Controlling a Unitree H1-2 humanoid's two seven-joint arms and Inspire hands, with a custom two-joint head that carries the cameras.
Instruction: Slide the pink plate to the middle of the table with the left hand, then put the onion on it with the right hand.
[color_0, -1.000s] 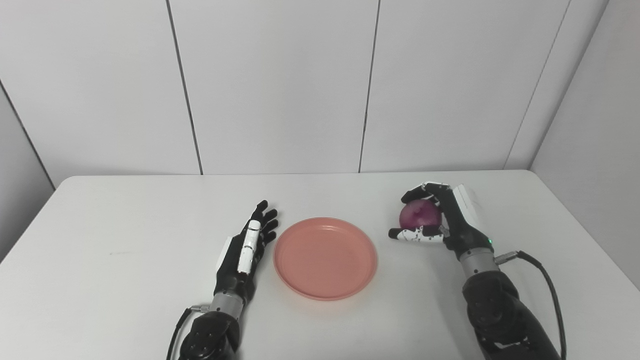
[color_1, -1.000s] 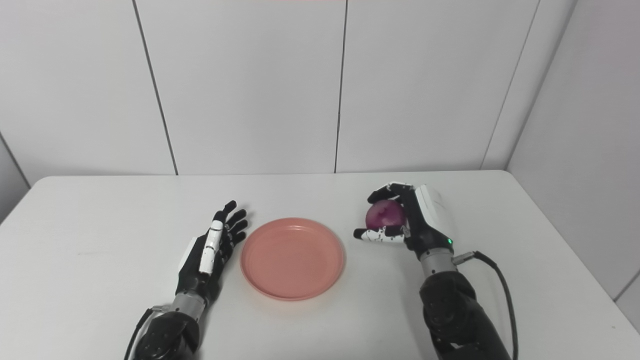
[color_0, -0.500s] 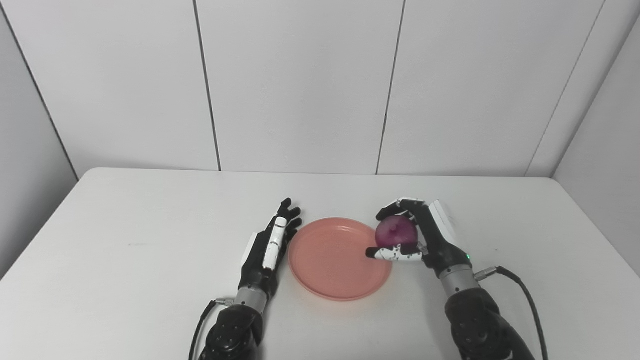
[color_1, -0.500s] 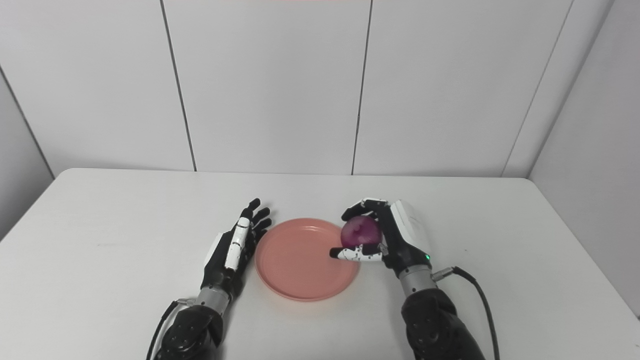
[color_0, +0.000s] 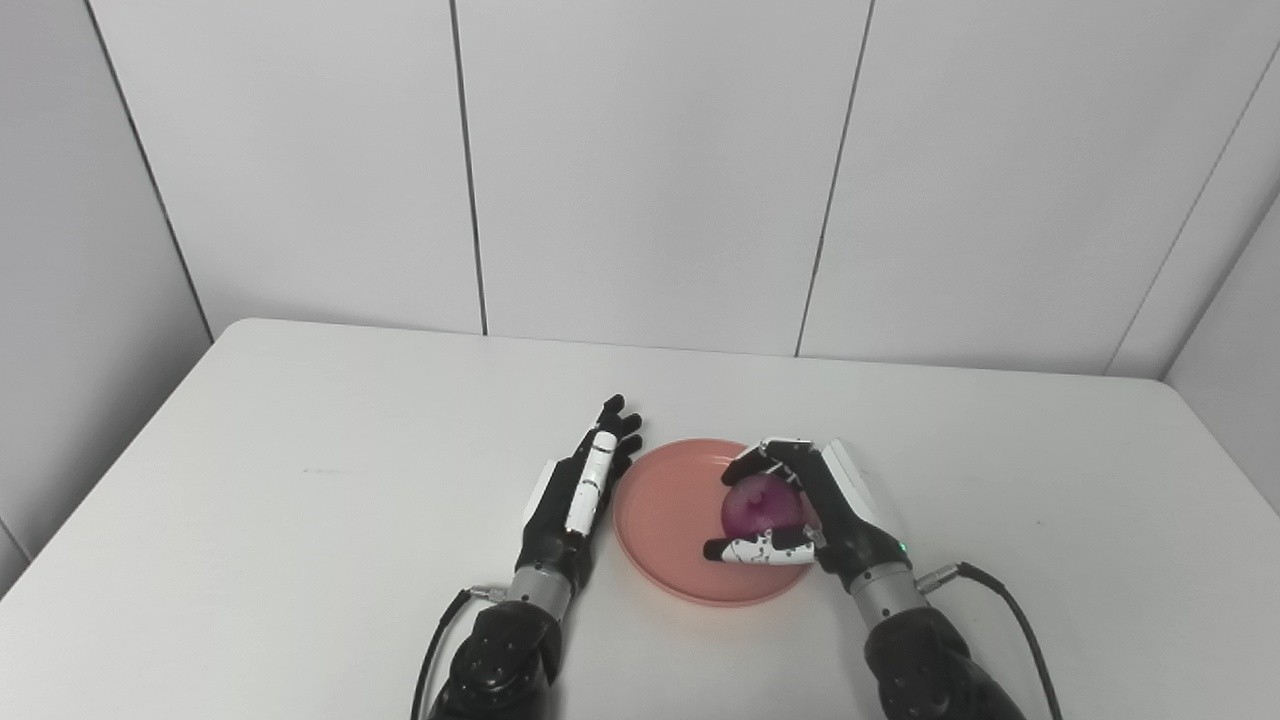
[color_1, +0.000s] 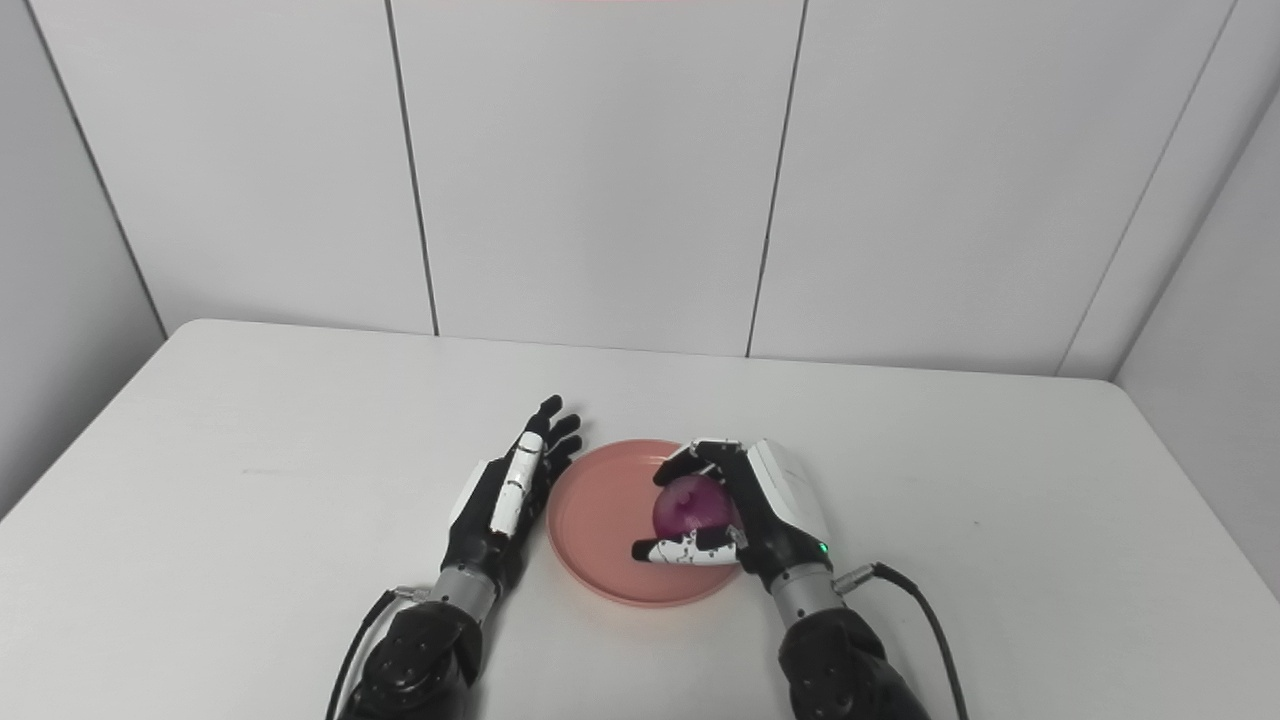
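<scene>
The pink plate (color_0: 665, 520) lies on the white table (color_0: 300, 480), near its middle. Over the plate's right half my right hand (color_0: 810, 510) is shut on the purple onion (color_0: 760, 505), fingers curled over its top and thumb under its front. Whether the onion touches the plate cannot be told. Along the plate's left rim rests my left hand (color_0: 575, 490), open and flat, fingers stretched out and holding nothing. In the right eye view the same onion (color_1: 690, 505) sits in the right hand (color_1: 750, 515) above the plate (color_1: 600, 525), and the left hand (color_1: 510, 490) lies beside it.
A black cable (color_0: 1010, 610) runs from my right wrist toward the table's near edge, and another cable (color_0: 435, 640) trails from the left wrist. White wall panels (color_0: 640, 170) stand behind the table's far edge.
My right hand has carried the onion leftward from beside the plate to above its right half. The camera has turned, shifting the whole picture. The left hand stays by the plate's left rim.
</scene>
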